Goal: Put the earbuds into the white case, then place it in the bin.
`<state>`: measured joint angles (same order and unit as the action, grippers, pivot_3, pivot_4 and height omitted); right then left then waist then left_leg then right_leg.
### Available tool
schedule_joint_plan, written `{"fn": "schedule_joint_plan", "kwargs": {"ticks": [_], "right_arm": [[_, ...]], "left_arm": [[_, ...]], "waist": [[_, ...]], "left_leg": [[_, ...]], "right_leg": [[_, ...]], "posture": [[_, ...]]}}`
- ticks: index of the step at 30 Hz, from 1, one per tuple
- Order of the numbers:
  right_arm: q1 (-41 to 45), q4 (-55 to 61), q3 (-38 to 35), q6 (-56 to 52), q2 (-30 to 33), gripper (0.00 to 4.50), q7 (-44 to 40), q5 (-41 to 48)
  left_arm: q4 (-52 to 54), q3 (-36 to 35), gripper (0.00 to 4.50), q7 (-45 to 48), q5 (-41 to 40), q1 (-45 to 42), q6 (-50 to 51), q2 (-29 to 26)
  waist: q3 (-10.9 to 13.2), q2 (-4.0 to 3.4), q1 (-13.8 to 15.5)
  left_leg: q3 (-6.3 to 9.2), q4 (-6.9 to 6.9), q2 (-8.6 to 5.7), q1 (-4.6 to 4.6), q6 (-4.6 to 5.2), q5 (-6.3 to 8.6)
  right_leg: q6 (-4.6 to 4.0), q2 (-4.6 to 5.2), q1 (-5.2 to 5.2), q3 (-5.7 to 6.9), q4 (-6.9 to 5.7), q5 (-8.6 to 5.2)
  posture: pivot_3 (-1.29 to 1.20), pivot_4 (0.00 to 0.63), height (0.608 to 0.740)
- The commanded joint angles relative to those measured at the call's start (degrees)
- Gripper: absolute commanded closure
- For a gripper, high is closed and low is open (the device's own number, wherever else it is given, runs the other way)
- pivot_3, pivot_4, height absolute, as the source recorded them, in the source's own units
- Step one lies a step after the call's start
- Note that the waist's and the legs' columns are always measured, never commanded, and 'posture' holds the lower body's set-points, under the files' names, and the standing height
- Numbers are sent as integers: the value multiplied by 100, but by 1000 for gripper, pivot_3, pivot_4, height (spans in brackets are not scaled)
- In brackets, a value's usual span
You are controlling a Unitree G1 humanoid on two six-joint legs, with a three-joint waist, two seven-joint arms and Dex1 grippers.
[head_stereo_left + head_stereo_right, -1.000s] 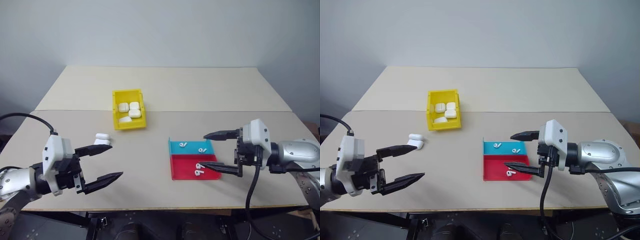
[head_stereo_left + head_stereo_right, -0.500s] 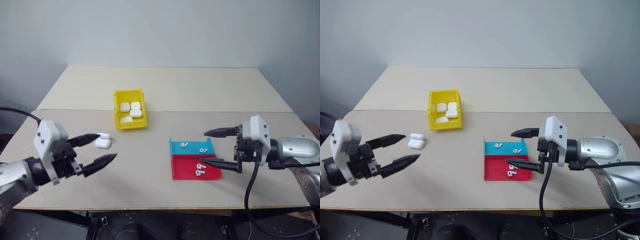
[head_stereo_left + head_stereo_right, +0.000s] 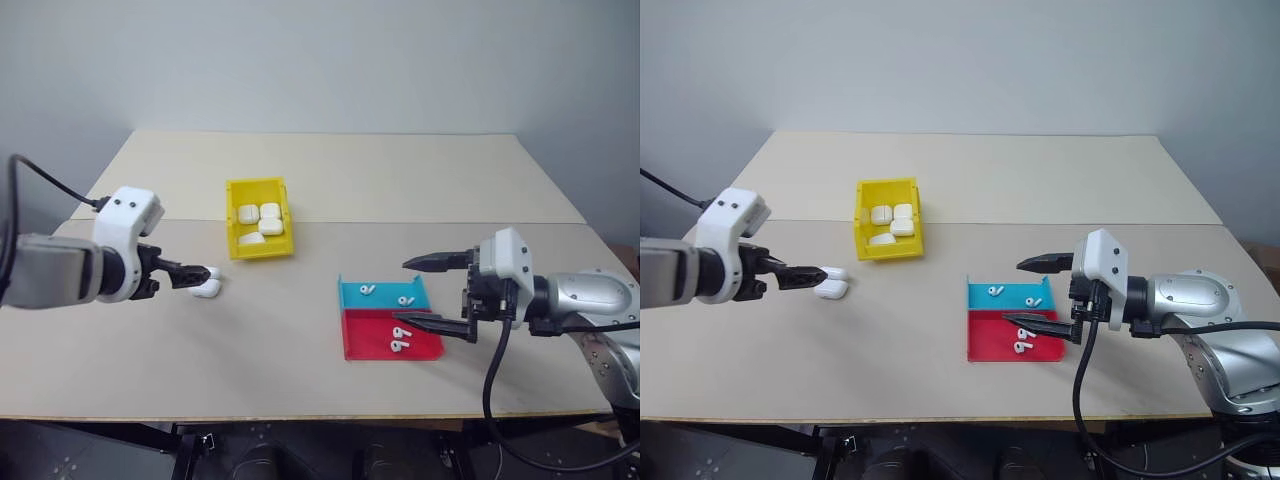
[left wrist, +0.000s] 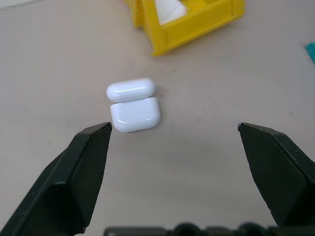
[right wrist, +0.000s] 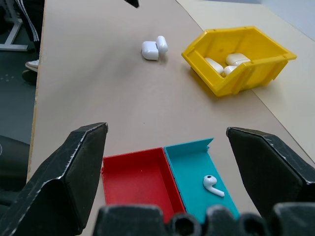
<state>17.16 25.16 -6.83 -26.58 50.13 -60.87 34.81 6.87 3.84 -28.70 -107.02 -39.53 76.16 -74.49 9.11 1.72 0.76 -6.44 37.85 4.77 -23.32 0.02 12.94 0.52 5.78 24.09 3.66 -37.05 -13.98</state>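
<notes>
Left eye view: since a second ago the left tool (image 3: 200, 272) has swung forward over the counter (image 3: 300, 350) to point at the white case (image 3: 207, 286), its black fingers spread wide and touching nothing, while the right tool (image 3: 437, 295) hovers spread over the blue-and-red tray (image 3: 385, 312). The bin (image 3: 258, 216), well behind the tray, holds several closed white cases; the tray holds four earbuds (image 3: 401, 338), two per half. The white case lies open, glossy, lid flipped back, just before the bin.
</notes>
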Motion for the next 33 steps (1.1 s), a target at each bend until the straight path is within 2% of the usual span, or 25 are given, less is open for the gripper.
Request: {"fn": "schedule_joint_plan", "kwargs": {"ticks": [1,5,9,14,16,20,24,28,33], "right_arm": [[-46,189,-171,51,-4,19,75,52],[-95,248,-145,49,-41,19,141,44],[-49,227,-120,61,-38,19,157,40],[-8,257,-60,87,-124,19,254,5],[-46,312,-23,104,-186,19,317,-21],[-135,409,11,143,-347,19,505,-136],[-269,577,-26,116,-409,19,632,-138],[-454,768,-73,66,-415,19,738,-108],[-574,933,-149,3,-384,19,843,-33]], "left_arm": [[-713,799,0,-1034,-593,-778,117,33],[-1661,1426,0,-1643,-598,-1489,387,451],[-2192,1655,0,-2154,-597,-1749,388,881],[-2723,1722,0,-2216,-280,-2028,645,1324],[-2752,1568,0,-2102,96,-2054,653,1487],[-3772,1510,0,-1785,920,-2482,1168,1965],[-4337,1307,0,-1101,1990,-2906,1575,2400],[-4567,1137,0,-508,3066,-3081,1634,2754],[-4681,1201,0,153,3749,-3208,1634,2930]], "waist": [[1,1,4],[0,1,17],[1,2,8],[2,4,-2],[2,4,2],[2,5,6],[3,7,8],[3,8,2],[4,9,-18]], "left_leg": [[0,0,0,0,-1,0],[-7,2,-4,1,-5,-4],[-11,2,-5,-1,-16,-10],[-12,2,-5,-6,-29,-18],[-12,2,-6,-4,-28,-18],[-13,4,-8,-6,-32,-21],[-14,4,-12,-18,-54,-33],[-13,4,-15,-20,-58,-36],[-13,4,-14,-20,-58,-36]], "right_leg": [[0,0,0,1,-1,0],[0,-1,-5,6,-1,0],[0,-1,-4,8,-2,0],[0,-1,0,9,-2,0],[0,-1,-3,13,-1,0],[0,-1,-3,18,-2,0],[1,1,3,20,1,0],[3,5,3,24,2,0],[3,6,6,24,-2,0]], "posture": [[0,150,740],[0,150,740],[0,150,740],[0,150,740],[0,150,740],[0,150,740],[0,150,740],[0,150,740],[0,150,740]]}}
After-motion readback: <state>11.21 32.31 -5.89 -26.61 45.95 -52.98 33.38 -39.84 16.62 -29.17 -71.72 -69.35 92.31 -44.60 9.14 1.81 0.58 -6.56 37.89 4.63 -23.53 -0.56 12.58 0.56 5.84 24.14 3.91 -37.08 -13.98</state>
